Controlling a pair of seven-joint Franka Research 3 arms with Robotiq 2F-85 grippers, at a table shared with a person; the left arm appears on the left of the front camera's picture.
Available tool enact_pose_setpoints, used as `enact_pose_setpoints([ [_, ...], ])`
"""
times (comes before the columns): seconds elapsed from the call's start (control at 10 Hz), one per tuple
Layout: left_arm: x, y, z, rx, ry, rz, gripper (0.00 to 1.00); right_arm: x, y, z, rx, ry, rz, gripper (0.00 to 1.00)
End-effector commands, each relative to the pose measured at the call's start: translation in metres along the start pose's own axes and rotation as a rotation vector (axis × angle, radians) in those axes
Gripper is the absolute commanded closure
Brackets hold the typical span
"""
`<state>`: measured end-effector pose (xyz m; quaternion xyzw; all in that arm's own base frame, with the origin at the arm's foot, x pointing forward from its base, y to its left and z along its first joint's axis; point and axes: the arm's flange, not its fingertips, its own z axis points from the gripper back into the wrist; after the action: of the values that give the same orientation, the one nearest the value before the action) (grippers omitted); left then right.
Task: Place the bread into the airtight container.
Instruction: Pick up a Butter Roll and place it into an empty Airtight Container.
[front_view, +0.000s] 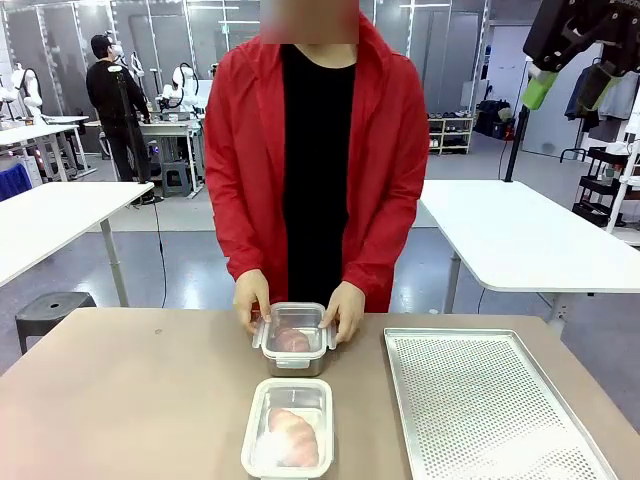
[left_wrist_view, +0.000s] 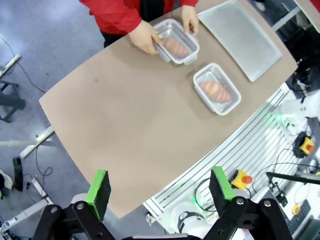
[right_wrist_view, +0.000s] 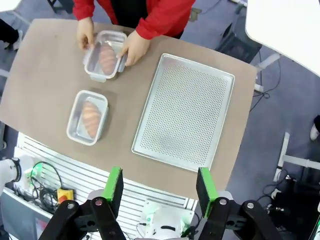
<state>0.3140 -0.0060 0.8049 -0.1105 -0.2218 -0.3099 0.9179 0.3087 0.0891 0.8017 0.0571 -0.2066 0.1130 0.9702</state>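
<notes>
Front: person at 12 o'clock, both hands (front_view: 298, 302) on far box (front_view: 294, 338), lid on, bread (front_view: 291, 340) inside. Near box (front_view: 289, 427) at 6 o'clock, bread in it too, lid looks on. Tray (front_view: 487, 400) at 3 o'clock, bare. Table (front_view: 130, 400) otherwise free.
Front, R gripper (front_view: 566, 90): up at 1–2 o'clock, high over the near side, fingers apart, nothing between them.
L wrist: L gripper (left_wrist_view: 162, 192) high over table edge, green pads (left_wrist_view: 99, 191) spread wide, holding nothing. Far box (left_wrist_view: 175, 42) at 12 o'clock w/ person's hands at both ends; near box (left_wrist_view: 217, 89) at 1–2 o'clock, well apart from gripper. Tray (left_wrist_view: 242, 36) at 1 o'clock.
R wrist: R gripper (right_wrist_view: 160, 188) high over robot-side edge, pads parted, empty. Far box (right_wrist_view: 105, 55) at 11 o'clock, hands clasping it; near box (right_wrist_view: 88, 117) at 10 o'clock; tray (right_wrist_view: 186, 111) dead ahead at 12.
Progress: both breads sit in boxes, tray has none left, so the placing looks done. Person seems to be snapping or checking the far lid latches.
Left: prob. just that lid; can't tell if every latch is shut. Arms look parked, no robot step obviously pending.
</notes>
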Motion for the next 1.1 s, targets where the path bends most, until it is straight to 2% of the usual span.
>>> enact_pose_setpoints([
  [0.0, -0.0014, -0.0010, 0.0020, -0.012, 0.003, -0.010, 0.00, 0.0014, -0.0004, 0.0030, 0.005, -0.003, 0.001, 0.26],
  [1.0, -0.0014, -0.0010, 0.0020, -0.012, 0.003, -0.010, 0.00, 0.0014, -0.0004, 0.0030, 0.005, -0.003, 0.001, 0.26],
])
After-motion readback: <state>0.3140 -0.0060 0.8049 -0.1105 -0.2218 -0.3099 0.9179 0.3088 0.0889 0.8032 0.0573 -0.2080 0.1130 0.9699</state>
